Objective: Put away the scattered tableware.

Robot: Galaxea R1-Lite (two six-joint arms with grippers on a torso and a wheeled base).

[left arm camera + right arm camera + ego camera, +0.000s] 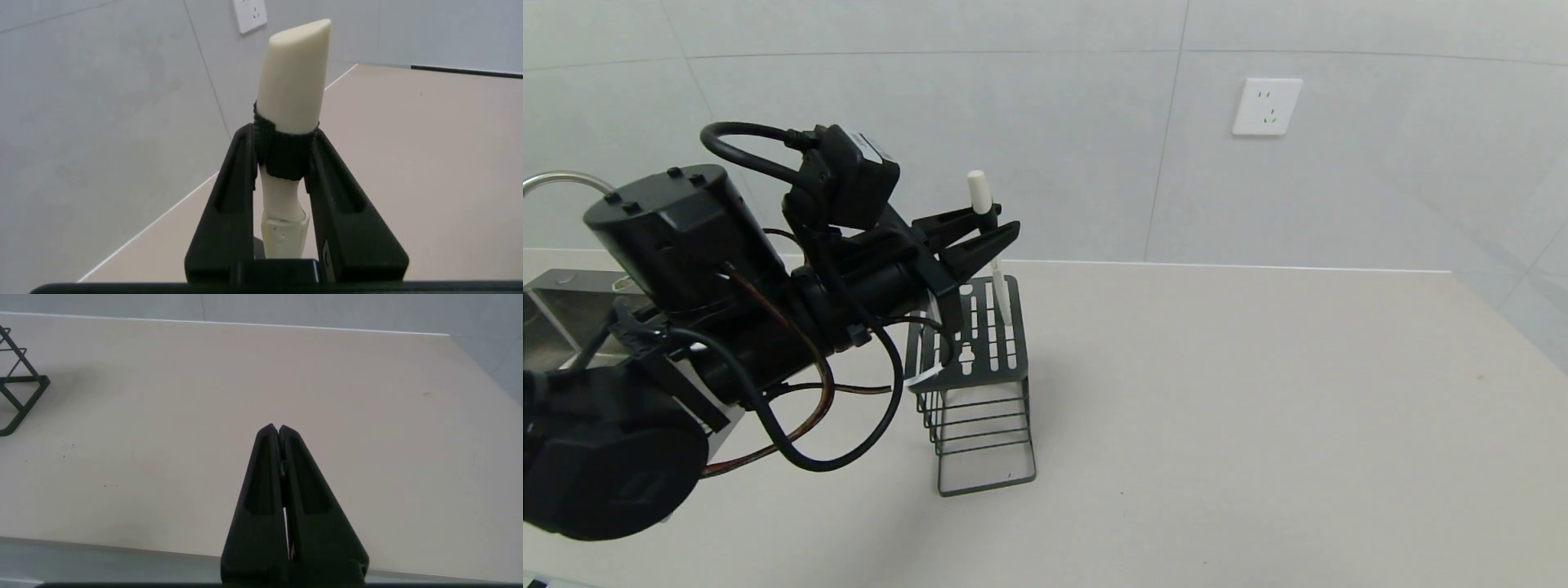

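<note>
A white utensil (977, 190) stands upright, handle end up, with my left gripper (987, 225) shut around its shaft. Its lower part (1001, 299) reaches down to the slotted top of a dark wire cutlery rack (977, 371) on the beige counter (1258, 392). In the left wrist view the white handle (294, 73) rises between the two black fingers (233, 192). My right gripper (279, 439) is shut with nothing in it, hovering over bare counter. A corner of the rack (16, 384) is off to its side.
A metal sink (556, 314) with a curved faucet (560, 177) lies at the counter's left end. A wall outlet (1266, 106) is on the tiled wall behind. The counter right of the rack is open room.
</note>
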